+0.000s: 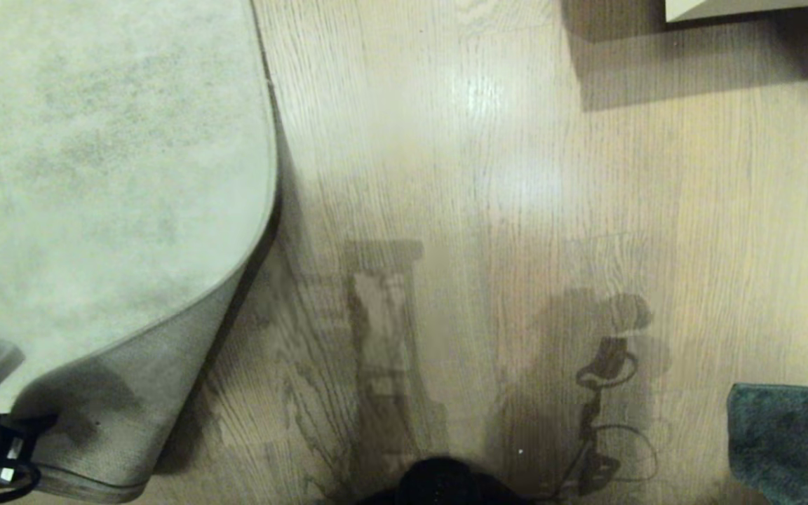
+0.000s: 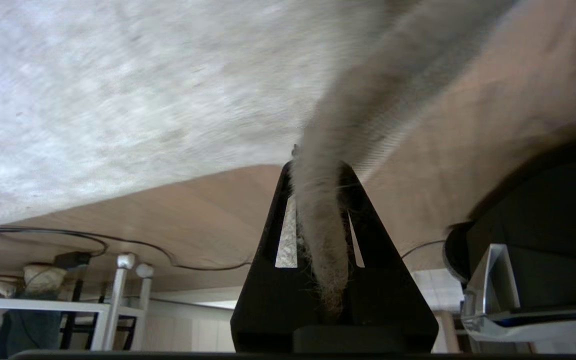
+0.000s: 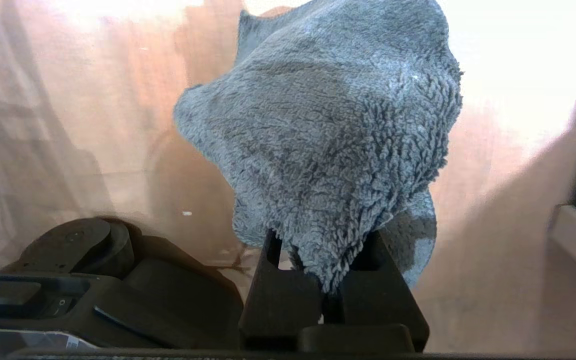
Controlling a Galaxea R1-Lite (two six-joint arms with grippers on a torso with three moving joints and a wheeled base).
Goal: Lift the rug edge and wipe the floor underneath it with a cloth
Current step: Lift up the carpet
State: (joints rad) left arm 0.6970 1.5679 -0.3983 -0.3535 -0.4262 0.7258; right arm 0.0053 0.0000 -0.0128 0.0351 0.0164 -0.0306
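Wood-grain floor (image 1: 502,175) fills most of what I see from the head camera, with the pale rug on the left side of it. I have the left gripper (image 2: 318,200) closed narrow on the rug edge (image 2: 320,235), and in the head view this corner (image 1: 123,393) is raised and curled over, so its underside shows and a dark shadow lies below it. So the lifting part looks done to me. My right gripper (image 3: 325,270) is pinched on the cloth (image 3: 328,140), which hangs over the bare floor well apart from the rug; in the head view I see only a piece of it at the lower right corner (image 1: 790,442). The wiping is not started, I judge: the cloth must travel across the open floor to the strip beside and under the lifted corner. Nothing stands between them, only shadows of my own arms. A pale furniture piece (image 1: 748,8) is at the top right of the head view, and thin cables (image 2: 118,242) lie on the floor beyond the rug in the left wrist view.
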